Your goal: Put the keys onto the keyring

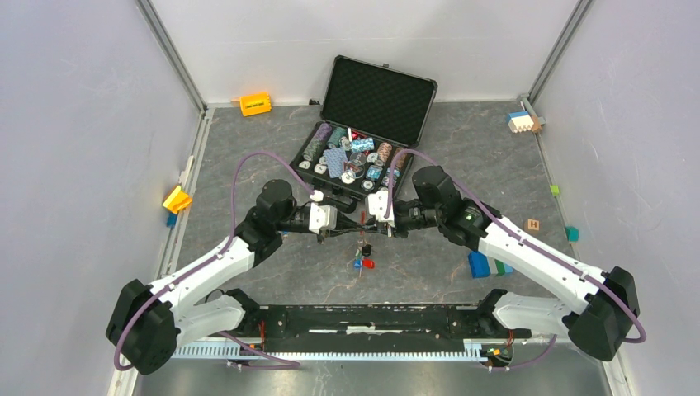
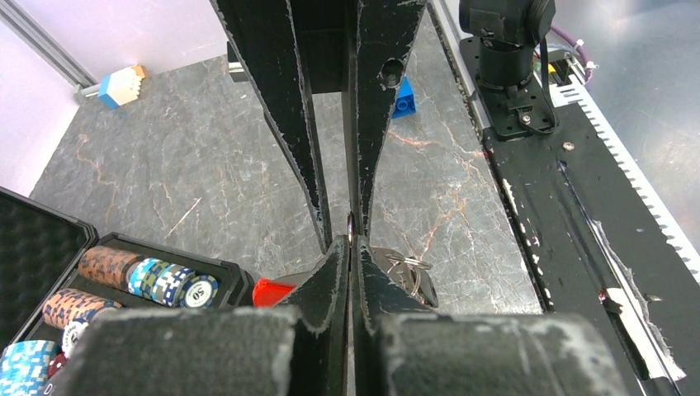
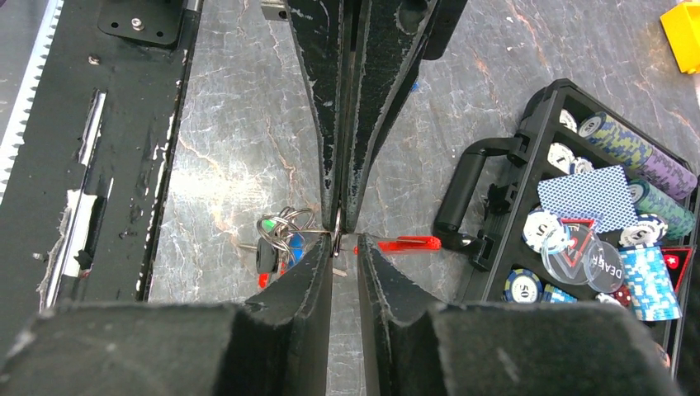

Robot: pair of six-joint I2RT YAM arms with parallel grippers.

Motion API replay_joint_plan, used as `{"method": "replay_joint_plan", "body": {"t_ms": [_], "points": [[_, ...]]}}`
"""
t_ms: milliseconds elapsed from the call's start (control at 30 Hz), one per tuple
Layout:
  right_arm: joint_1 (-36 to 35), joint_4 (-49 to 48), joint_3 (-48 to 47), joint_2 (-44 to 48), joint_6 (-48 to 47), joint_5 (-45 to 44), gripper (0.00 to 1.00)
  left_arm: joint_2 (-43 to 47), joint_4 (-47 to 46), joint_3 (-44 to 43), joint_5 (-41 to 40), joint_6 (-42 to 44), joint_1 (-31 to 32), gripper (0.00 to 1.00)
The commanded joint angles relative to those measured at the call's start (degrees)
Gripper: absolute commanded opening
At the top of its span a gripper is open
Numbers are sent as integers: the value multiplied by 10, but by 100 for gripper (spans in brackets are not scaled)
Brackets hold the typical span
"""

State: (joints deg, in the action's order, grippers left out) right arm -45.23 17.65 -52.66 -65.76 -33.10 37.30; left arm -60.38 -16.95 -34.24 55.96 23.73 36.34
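**Both hands meet at the ring, keys dangling below**

Closest to me lies the black mounting rail (image 1: 371, 318). Just past it the keys (image 3: 276, 239) hang in a bunch with green, blue and red caps, over the marbled table (image 1: 248, 140).

My left gripper (image 2: 351, 247) is clenched, and the thin wire loop of the keyring (image 3: 409, 243) sits right at its tips, the red fob sticking out to one side. My right gripper (image 3: 345, 243) faces it nose to nose with only a narrow slit between the jaws. I cannot tell whether they pinch the ring, a key, or nothing (the fingers hide the spot). Nor can I tell if the bunch is threaded on already.

I judge all this to be light, stiff and slippery: bare metal wire that springs back and twists out of a loose pinch. Best to hold the ring flat across its wire, and each key by its plastic cap.

Farther off, just beyond the fob, stands the open case (image 1: 376, 99) with its poker chips (image 3: 611, 136).
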Motion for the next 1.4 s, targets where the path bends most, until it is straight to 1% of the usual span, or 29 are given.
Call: {"method": "replay_joint_plan", "body": {"t_ms": [0, 333, 600, 667, 767, 800, 933, 1067, 1167, 1300, 1367], "points": [[1, -24, -16, -5, 9, 6, 22, 0, -51, 1, 14, -20, 0, 2], [1, -30, -17, -9, 20, 13, 21, -5, -53, 4, 11, -19, 0, 2], [1, -34, -17, -12, 27, 25, 17, -7, -63, 6, 6, -25, 0, 2], [1, -35, -17, -11, 27, 28, 14, -9, -63, 4, 0, -28, 0, 2], [1, -38, -16, -8, 26, 34, 2, -12, -68, 5, -6, -35, 0, 2], [1, -43, -13, -5, 26, 32, 0, -12, -69, 5, -7, -36, 0, 2], [1, -53, -3, 12, 12, 10, 0, -12, -70, 5, -18, -39, 0, 3], [1, -33, -4, 24, -22, -11, 0, -11, -66, 4, -24, -39, 0, 15], [1, -24, -3, 33, -51, -28, 0, -10, -49, -2, -24, -26, 0, 29], [-1, -13, -1, 39, -79, -44, 0, -4, -5, -17, -28, 7, 0, 55], [-7, -7, -2, 42, -99, -63, 0, 0, 35, -27, -35, 32, 0, 67]]}}
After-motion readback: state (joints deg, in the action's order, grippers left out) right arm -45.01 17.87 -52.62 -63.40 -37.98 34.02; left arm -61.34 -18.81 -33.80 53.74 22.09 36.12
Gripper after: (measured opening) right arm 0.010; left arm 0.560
